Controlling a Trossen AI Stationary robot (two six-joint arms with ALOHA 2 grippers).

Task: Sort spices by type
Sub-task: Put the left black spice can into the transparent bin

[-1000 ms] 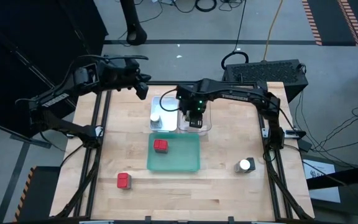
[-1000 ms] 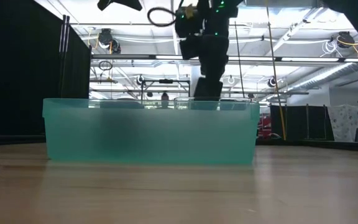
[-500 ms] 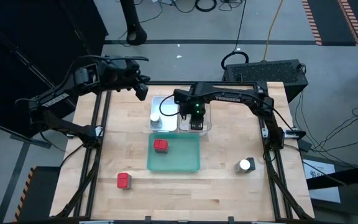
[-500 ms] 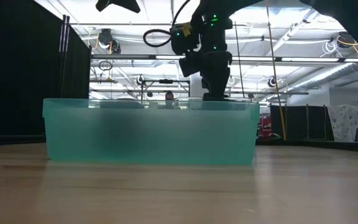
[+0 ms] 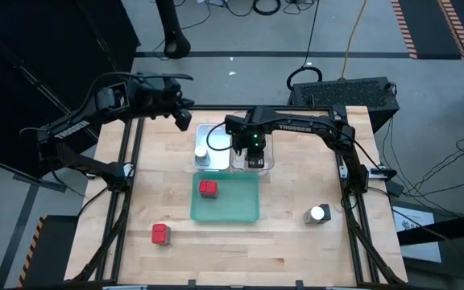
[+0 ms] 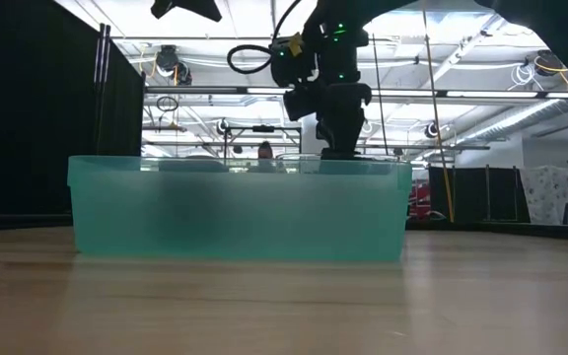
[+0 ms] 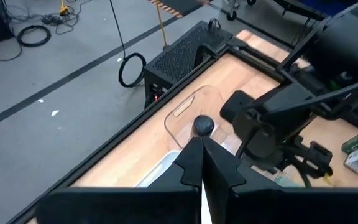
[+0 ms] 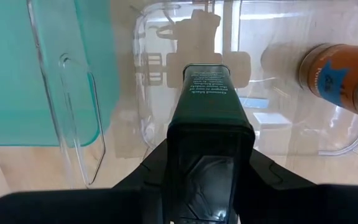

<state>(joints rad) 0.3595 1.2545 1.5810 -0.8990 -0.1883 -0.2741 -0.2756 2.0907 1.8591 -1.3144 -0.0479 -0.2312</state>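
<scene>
**Dark tin held over the clear tray**

We found the right gripper (image 8: 207, 180) with its jaws clamped on a dark grey tin (image 8: 207, 93), held just above the clear tray (image 8: 160, 134), with a brown jar (image 8: 344, 78) standing in the tray off to one side. We judged the tin rigid, light and rather slick, best gripped across its flat sides. The left gripper (image 7: 199, 171) waited with jaws together, well apart at the counter's (image 5: 296, 242) far corner.

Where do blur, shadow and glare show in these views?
Low view: green tray fills the foreground, its wall blurred and milky. Right wrist view: the right tool, holding a dark tin, casts a sharp shadow into the clear tray. High view: evenly lit.
</scene>
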